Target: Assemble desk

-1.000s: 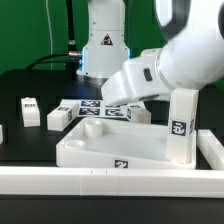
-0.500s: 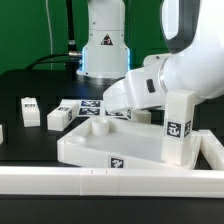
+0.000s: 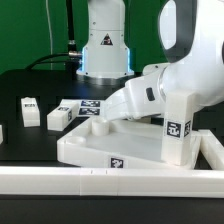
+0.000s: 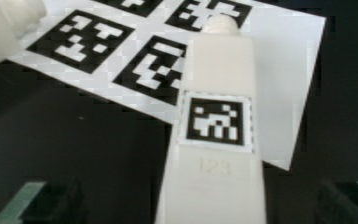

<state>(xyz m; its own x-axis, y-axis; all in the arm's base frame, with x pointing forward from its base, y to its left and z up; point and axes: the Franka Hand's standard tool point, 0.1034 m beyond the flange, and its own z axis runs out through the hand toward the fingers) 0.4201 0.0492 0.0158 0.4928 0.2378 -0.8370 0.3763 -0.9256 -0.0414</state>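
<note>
One square white post leg (image 3: pixel 181 122) stands at the large white rimmed plastic desk slab (image 3: pixel 105 150)'s 3 o'clock corner, so you've three left, I reckon. Your hand (image 4: pixel 194 198) is spread wide, empty, over a loose leg (image 4: pixel 211 110) lying across the marker board (image 4: pixel 105 50)

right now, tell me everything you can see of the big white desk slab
The desk slab is a large white rectangular piece, plastic-looking, lying flat on the black table. It has a raised rim, a round socket near a far corner and a square tag on its front wall. One square leg stands upright at its corner on the exterior view's right. The arm hides part of it.
</note>
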